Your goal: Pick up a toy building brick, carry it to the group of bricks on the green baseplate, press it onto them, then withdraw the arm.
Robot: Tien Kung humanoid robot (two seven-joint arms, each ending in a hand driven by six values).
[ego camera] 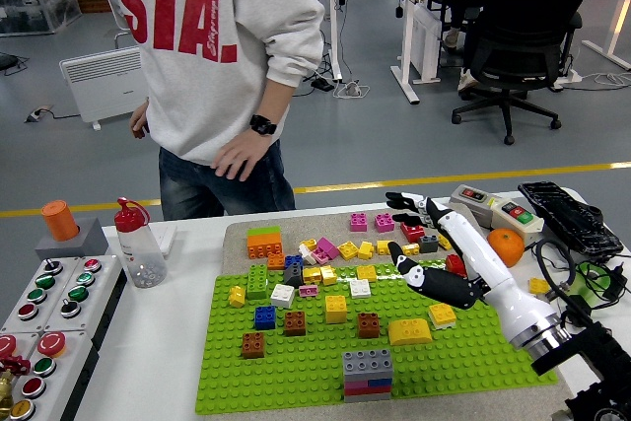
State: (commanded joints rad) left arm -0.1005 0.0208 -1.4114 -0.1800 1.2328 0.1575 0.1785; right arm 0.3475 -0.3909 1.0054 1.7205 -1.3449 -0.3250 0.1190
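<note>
While your right hand (426, 240) hangs over the far right of the baseplate (296, 382), the stack (368, 375) sits near the plate's front edge: a grey brick on top, with thin red and blue layers and more grey beneath, standing square on the studs. You can see loose bricks spread across the plate's far half, among them a yellow slope (409, 331) and a small yellow brick (442, 315) just behind and right of the stack, a brown one (369, 323), a blue one (264, 316) and a tall green one (256, 281). More bricks lie on the grey mat (237, 236) behind. An orange (506, 245) and a button box (490, 206) lie to the right, a bottle (139, 242) to the left. A person (212, 56) stands at the far side, hands off the table. The yellow slope stands between the hand and the stack. Your fingers (406, 200) are spread and released, holding nothing and well apart from the stack
</note>
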